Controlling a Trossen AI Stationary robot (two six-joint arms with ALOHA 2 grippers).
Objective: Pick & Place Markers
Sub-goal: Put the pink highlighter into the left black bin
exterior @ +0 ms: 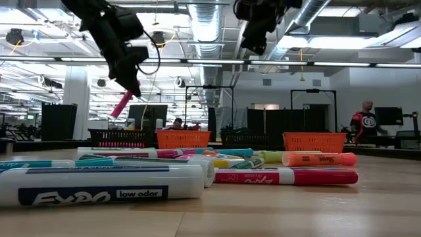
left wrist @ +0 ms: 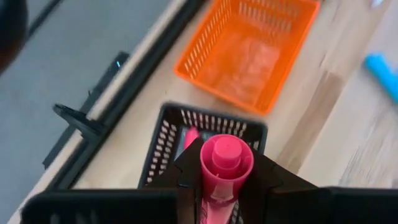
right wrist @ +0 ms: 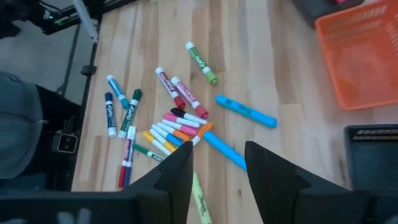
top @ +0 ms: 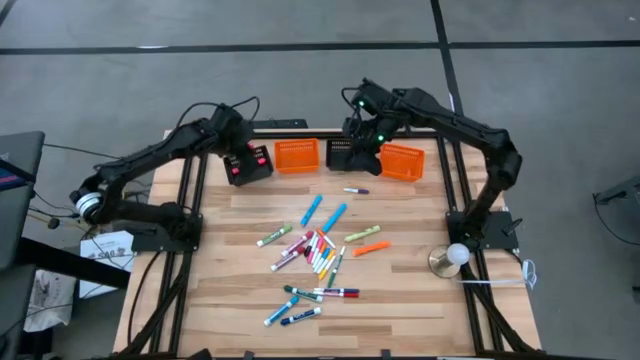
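Several markers in mixed colours lie loose on the middle of the wooden table. My left gripper is at the far left, shut on a pink marker. It hangs above a black mesh basket that has another pink marker inside. My right gripper is open and holds nothing. It hangs high over the far side, near a second black basket and an orange basket. My left gripper pinches the pink marker's barrel between its two fingers. The marker runs along the fingers and sticks out past their tips, round end toward the wrist. The fingers slant down toward the right. The marker hangs tilted, clear of the basket.
Four mesh baskets stand in a row along the far edge, with another orange basket between the two black ones. A round lamp-like thing stands at the right edge. A lone purple marker lies near the baskets.
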